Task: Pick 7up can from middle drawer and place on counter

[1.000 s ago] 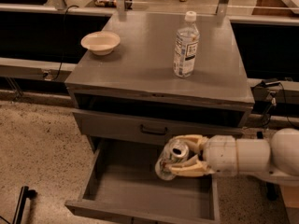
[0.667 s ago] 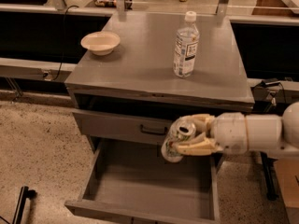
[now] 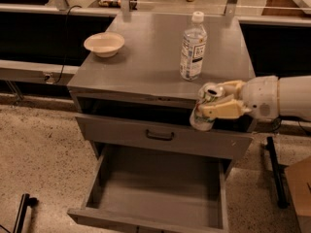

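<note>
Since a second ago the claw [image 3: 209, 103] has carried the 7up can [image 3: 201, 121] up and a little to the right, from low over the open drawer box to the height of the worktop's front edge. Pulled out at the bottom of the cabinet, the drawer [image 3: 155, 191] shows its flat grey floor and low side walls. Above it sits a closed drawer front [image 3: 121, 130] with a dark curved handle [image 3: 160, 135], and above that a dark open slot lies just under the worktop [image 3: 146, 62]. On the worktop a shallow cream bowl [image 3: 104, 43] rests near the left rear; what it holds cannot be told. A clear plastic bottle [image 3: 193, 46] with a white cap and a printed label stands upright toward the right, well apart from the bowl. The claw reaches in from the right on a thick white arm [image 3: 282, 98], its cream fingers [image 3: 224, 109] closed around the can's body, one across the front and one behind near the top. The can hangs clear of every surface, its silver top tipped slightly to the right, in front of the dark slot near the cabinet's right front corner and below the bottle.
</note>
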`<state>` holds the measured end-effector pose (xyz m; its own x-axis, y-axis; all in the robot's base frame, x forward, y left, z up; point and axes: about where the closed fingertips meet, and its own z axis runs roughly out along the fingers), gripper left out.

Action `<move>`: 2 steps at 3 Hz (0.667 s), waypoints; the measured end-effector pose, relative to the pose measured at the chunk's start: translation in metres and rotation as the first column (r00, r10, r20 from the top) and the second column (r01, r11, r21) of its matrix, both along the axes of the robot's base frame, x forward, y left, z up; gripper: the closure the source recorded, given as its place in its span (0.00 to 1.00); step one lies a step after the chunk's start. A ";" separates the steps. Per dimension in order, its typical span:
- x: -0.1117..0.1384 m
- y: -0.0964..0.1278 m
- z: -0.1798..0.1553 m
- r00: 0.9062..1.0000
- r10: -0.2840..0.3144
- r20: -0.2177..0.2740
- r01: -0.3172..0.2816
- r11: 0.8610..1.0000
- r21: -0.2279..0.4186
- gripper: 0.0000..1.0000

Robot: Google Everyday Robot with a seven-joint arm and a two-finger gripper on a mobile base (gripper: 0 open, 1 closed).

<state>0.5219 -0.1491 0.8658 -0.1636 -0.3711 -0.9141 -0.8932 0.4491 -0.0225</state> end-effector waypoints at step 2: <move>0.040 -0.072 0.043 0.966 -0.258 -0.022 0.254 0.961 -0.110 1.00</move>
